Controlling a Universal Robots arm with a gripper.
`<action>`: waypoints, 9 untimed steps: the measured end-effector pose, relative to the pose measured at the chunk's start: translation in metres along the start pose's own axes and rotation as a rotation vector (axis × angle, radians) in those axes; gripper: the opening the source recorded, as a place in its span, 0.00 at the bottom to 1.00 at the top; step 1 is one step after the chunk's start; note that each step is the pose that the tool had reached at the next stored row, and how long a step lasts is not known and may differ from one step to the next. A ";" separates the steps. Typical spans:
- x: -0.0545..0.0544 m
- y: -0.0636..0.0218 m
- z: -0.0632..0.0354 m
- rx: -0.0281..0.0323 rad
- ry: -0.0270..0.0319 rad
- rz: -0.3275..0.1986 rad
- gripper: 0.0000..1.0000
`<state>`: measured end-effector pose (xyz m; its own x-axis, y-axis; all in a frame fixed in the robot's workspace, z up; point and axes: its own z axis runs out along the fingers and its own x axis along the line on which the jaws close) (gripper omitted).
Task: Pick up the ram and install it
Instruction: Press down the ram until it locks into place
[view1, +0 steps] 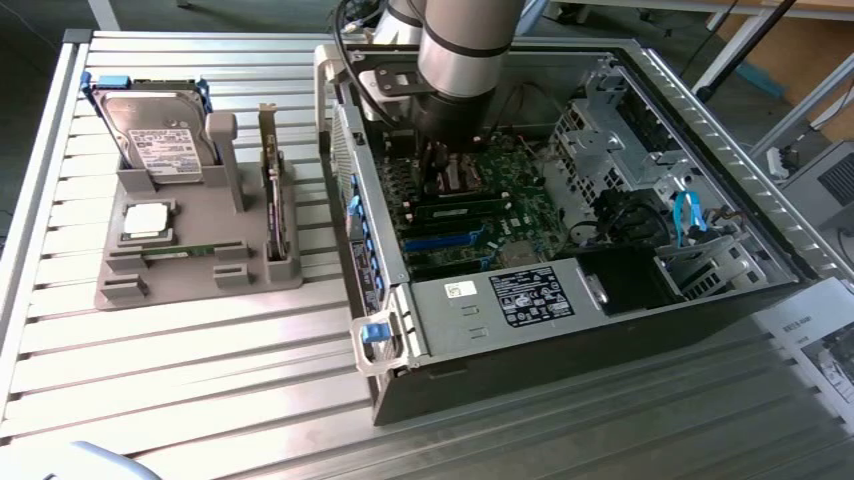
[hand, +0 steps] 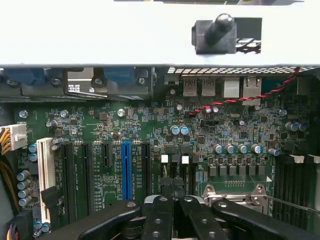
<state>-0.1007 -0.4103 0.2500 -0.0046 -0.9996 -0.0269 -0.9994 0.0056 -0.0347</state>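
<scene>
The arm is a thick silver-grey cylinder with a black band around it and a dark wrist section below. Black cables run beside it. The gripper has glossy black linkage bars joined by round silver pivot pins, ending in narrow black fingers.

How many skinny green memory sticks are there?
2: one long thin green ram stick in the grey holder, another on the computer's board. The arm may hide more.
</scene>
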 end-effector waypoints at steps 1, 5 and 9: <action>0.000 0.0000 0.0002 0.0000 0.0000 0.000 0.10; 0.000 0.0001 0.0029 0.0000 -0.0001 0.000 0.10; 0.000 0.0002 0.0060 0.0000 -0.0001 0.000 0.10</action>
<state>-0.1007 -0.4103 0.2441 -0.0046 -0.9996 -0.0270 -0.9994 0.0056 -0.0347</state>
